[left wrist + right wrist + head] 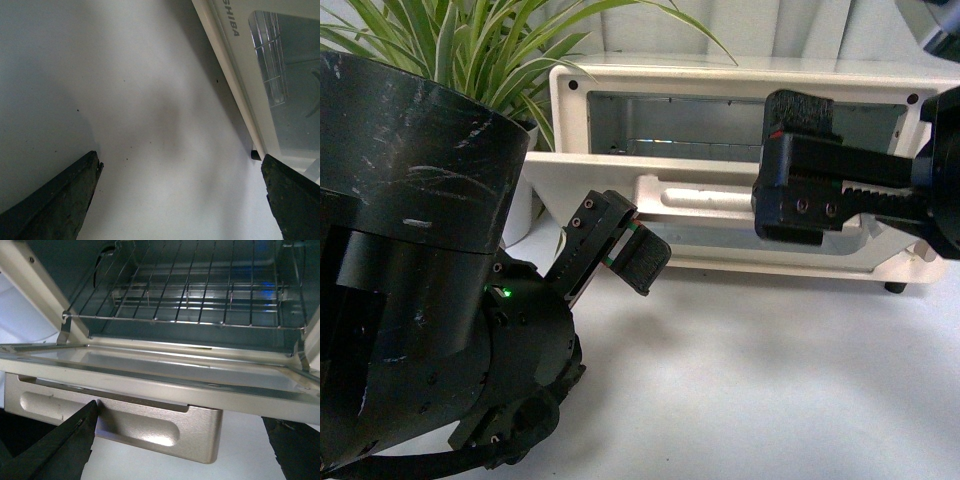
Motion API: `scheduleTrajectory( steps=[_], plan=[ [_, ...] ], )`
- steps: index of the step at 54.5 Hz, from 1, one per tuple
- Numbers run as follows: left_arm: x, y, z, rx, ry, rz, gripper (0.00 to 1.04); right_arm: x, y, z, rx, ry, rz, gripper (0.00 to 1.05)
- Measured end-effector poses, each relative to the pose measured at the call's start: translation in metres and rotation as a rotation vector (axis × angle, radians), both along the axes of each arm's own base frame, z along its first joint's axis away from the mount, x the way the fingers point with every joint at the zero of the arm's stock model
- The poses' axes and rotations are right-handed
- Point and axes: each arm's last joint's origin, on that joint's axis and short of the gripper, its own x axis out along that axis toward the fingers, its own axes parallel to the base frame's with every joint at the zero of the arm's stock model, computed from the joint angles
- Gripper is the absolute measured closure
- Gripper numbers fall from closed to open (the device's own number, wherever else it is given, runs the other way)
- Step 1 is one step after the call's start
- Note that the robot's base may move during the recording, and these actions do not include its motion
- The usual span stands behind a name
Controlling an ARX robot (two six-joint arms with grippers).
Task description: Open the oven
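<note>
The cream-white oven (570,95) stands at the back of the white table with its door (590,185) swung down and its cavity open. The broad cream handle (720,197) lies along the door's front edge. My right gripper (785,160) is open right in front of the door. In the right wrist view its jaws (180,445) straddle the handle (145,422) without gripping, and the wire rack (190,290) shows inside. My left gripper (625,240) is open and empty, low beside the door's left end. In its wrist view (180,200) I see the oven door's glass (292,85) and a black foot (255,155).
A green striped plant (490,45) in a white pot stands left of the oven. My left arm's black body (420,260) fills the left of the front view. The white table (770,380) runs in front of the oven.
</note>
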Motion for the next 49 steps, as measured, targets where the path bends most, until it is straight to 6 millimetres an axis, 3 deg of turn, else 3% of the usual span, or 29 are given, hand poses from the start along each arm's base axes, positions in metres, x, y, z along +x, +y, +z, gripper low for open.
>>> scheduleTrajectory(
  steps=[8,26,49],
  plan=[
    [0.000,0.000,-0.001,0.005,0.000,-0.005,0.07,-0.008,0.003,-0.012,-0.014,0.029,0.048,0.09],
    [-0.005,0.003,-0.002,0.051,-0.012,-0.017,0.07,-0.031,-0.007,-0.013,-0.024,0.028,0.039,0.09],
    [-0.013,0.010,-0.004,0.208,-0.049,-0.037,0.07,-0.064,-0.039,0.013,0.112,-0.059,-0.011,0.09]
  ],
)
